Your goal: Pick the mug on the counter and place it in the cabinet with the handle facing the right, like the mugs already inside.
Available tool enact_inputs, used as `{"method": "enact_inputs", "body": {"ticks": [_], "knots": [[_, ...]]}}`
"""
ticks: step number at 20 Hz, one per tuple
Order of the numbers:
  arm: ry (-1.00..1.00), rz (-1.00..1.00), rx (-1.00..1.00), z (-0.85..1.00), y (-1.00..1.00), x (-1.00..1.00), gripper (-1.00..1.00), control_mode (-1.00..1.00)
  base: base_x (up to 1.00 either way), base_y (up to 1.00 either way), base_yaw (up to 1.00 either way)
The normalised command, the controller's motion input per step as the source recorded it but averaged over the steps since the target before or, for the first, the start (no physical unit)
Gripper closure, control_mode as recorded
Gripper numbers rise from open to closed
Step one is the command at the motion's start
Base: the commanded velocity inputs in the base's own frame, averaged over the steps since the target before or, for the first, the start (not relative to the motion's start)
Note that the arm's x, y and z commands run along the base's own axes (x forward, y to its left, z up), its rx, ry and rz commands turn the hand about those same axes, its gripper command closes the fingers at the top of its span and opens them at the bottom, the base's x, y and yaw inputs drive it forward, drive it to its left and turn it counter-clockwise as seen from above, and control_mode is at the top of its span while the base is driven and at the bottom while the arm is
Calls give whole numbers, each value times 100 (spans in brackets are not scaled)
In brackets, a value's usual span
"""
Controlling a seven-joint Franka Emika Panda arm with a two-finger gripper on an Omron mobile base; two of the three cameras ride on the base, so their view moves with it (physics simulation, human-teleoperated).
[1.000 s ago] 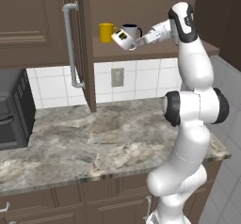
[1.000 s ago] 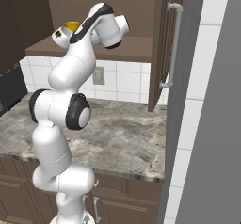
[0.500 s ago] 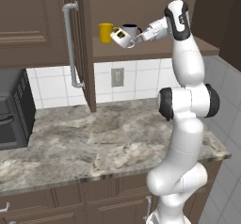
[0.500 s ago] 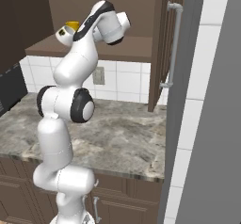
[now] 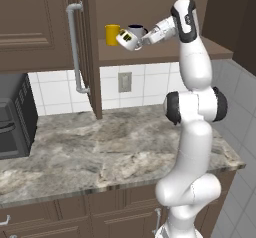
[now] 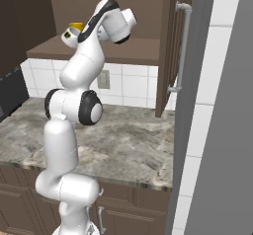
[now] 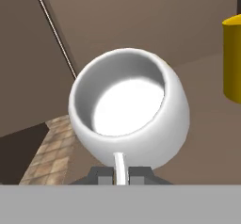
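Left to right: long grey bar handle (image 5: 76, 47) on the dark brown panelled wooden cabinet (image 5: 45, 27) door, then 1 plain yellow mug (image 5: 112, 34), the small squat white mug with a dark logo (image 5: 128, 39), 1 grey dark-rimmed mug (image 5: 137, 31). Gripper (image 7: 120, 177) clamped on the white loop handle (image 7: 121, 167), mug tipped on its side in the air at the shelf front, above the marbled grey-brown stone counter (image 5: 100, 152). Glossy smooth ceramic, rounded bowl; best level it upright, turn handle right, lower gently beside the 2 mugs without knocking them

Squat white mug (image 5: 129, 40) tipped sideways, above the cabinet (image 5: 165, 52) shelf, beside 2 taller mugs (image 5: 112, 34)
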Motion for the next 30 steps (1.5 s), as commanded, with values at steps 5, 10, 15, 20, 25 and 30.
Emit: {"method": "enact_inputs", "body": {"ticks": [5,10,15,20,25,30], "knots": [[-1,0,-1,0,0,12,100,-100,0,0,0],[0,1,0,-2,0,8,100,-100,0,0,0],[0,0,0,0,1,10,-100,-100,0,0,0],[0,0,0,0,0,9,-100,-100,0,0,0],[0,0,0,0,-4,0,-100,-100,0,0,0],[0,0,1,-1,-8,-7,-100,-100,0,0,0]]}}
